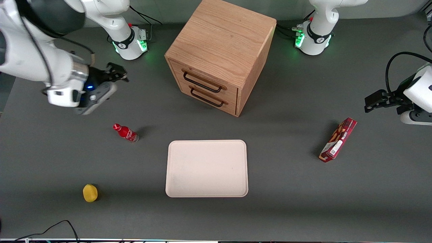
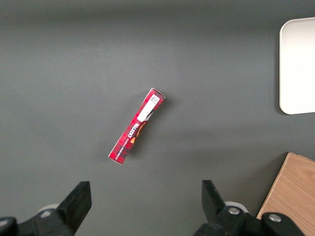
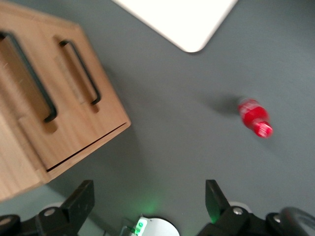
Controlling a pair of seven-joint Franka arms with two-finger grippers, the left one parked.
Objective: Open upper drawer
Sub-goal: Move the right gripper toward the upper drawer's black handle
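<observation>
- Upper drawer (image 1: 204, 80) is fully shut, topmost in the oak cabinet (image 1: 222, 40) near the table's robot-side edge, mid-table.
- Its black handle (image 1: 201, 82) runs level along the drawer front, so I'd grab it crosswise.
- My gripper (image 1: 118, 75) hovers toward the working arm's end, well apart from it, fingers spread wide, empty.
- Red bottle (image 1: 126, 132) sits nearer the front camera than my gripper.

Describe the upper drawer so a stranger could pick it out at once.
Find the oak cabinet standing farther from the front camera than the tray. Its front carries two drawers with black bar handles. The upper drawer is the one just under the cabinet's top, above its twin; the open gripper hovers toward the working arm's end.
</observation>
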